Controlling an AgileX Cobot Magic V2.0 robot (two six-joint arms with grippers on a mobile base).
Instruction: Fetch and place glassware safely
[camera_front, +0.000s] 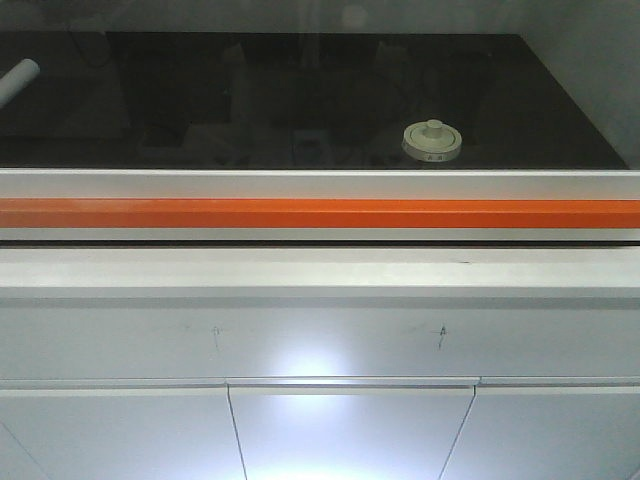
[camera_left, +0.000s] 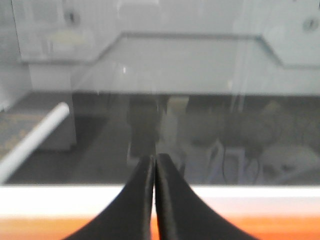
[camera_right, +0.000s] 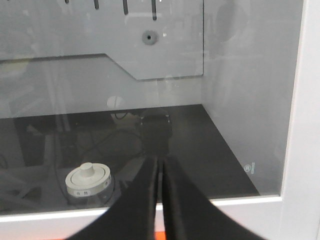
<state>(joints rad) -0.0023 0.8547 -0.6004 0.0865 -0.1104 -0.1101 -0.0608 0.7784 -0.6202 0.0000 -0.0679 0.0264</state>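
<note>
The glassware, a small squat clear jar with a cream-white lid and a centre knob, stands on the black floor inside a glass-fronted cabinet, right of centre near the front. It also shows in the right wrist view, behind the pane and left of my right gripper, which is shut and empty outside the glass. My left gripper is shut and empty, also in front of the pane. Neither gripper shows in the front view.
A white cylindrical tube lies at the far left inside the cabinet and shows in the left wrist view. A closed glass sash with a white frame and an orange strip fronts the chamber. White cabinet doors are below.
</note>
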